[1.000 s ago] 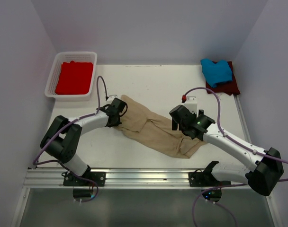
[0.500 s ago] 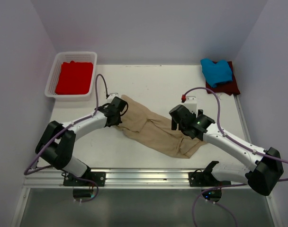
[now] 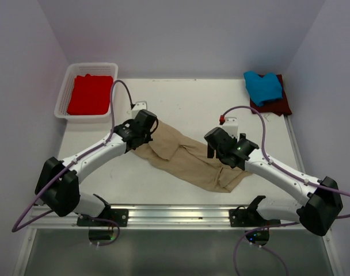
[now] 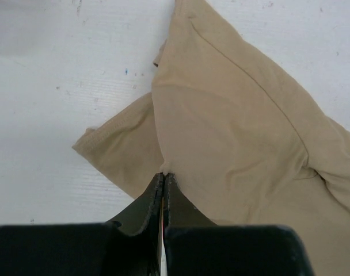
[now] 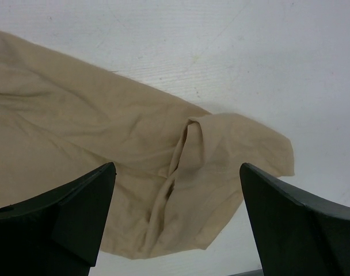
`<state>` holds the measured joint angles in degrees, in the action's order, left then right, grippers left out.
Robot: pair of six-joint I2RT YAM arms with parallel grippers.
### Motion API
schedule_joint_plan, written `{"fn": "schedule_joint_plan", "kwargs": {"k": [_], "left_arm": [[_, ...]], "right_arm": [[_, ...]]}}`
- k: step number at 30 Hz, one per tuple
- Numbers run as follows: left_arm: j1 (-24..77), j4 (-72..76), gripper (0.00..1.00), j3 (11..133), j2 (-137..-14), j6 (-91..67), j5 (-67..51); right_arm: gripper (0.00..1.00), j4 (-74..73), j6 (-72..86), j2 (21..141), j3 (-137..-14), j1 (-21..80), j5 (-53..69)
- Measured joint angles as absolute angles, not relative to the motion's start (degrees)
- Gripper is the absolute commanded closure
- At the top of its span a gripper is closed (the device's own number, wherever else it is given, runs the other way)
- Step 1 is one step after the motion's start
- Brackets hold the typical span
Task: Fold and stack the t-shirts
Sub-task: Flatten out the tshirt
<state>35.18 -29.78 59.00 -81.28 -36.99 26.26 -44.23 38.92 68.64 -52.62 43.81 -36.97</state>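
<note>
A tan t-shirt [image 3: 186,158] lies crumpled and stretched diagonally across the middle of the table. My left gripper [image 3: 146,132] is at its far-left end, shut on a small pinch of the tan cloth [image 4: 238,132] right at the fingertips [image 4: 165,172]. My right gripper [image 3: 215,148] hovers open over the shirt's right part, and the tan shirt [image 5: 106,132] with a raised fold shows between its wide-apart jaws [image 5: 178,167]. A blue t-shirt [image 3: 262,86] rests on a maroon one [image 3: 282,104] at the back right. The red t-shirt [image 3: 90,94] lies in the basket.
A white lattice basket [image 3: 86,117] stands at the back left corner. White walls enclose the table on three sides. A metal rail [image 3: 175,215] carrying both arm bases runs along the near edge. Purple cables loop above each arm.
My left gripper's jaws stayed shut on the tan shirt's left edge and the arm rose, lifting that edge with it. The right arm has barely moved.
</note>
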Motion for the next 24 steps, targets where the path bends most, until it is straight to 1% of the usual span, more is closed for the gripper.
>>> {"fn": "schedule_joint_plan", "kwargs": {"k": [1,3,6,10,16,17,19,20,23,24], "left_arm": [[35.09,-29.74,1.0,58.59,-81.38,-37.04,26.61],[34.85,-29.69,1.0,57.74,-81.38,-37.12,27.22],[34.17,-28.97,1.0,57.06,-81.01,-37.28,28.32],[33.26,-25.71,1.0,57.25,-77.87,-36.53,29.26],[31.94,-23.05,1.0,65.1,-75.26,-34.54,30.57],[31.9,-22.52,1.0,66.24,-75.11,-34.26,30.65],[31.88,-21.8,1.0,67.26,-74.7,-33.78,30.92],[31.88,-21.8,1.0,67.29,-74.41,-33.69,31.05],[31.68,-22.02,1.0,67.29,-74.26,-33.54,31.31],[31.53,-22.06,1.0,67.26,-74.26,-33.52,31.33]], "right_arm": [[0.06,-44.25,39.11,68.66,-52.62,43.81,-37.15],[0.02,-44.36,39.83,68.69,-52.62,43.79,-38.24],[0.01,-44.88,42.0,68.69,-52.42,42.68,-40.64],[0.01,-44.97,45.17,69.8,-51.22,38.33,-42.59],[0.02,-44.03,49.08,74.08,-49.15,33.56,-41.87],[0.09,-43.92,49.39,74.5,-48.84,33.3,-41.32],[0.17,-43.35,49.98,74.78,-48.27,33.19,-39.64],[0.24,-42.94,50.19,74.76,-47.94,33.19,-38.68],[0.28,-39.99,50.74,73.78,-45.12,33.21,-34.3],[0.38,-39.07,50.96,73.1,-43.4,33.28,-32.82]]}}
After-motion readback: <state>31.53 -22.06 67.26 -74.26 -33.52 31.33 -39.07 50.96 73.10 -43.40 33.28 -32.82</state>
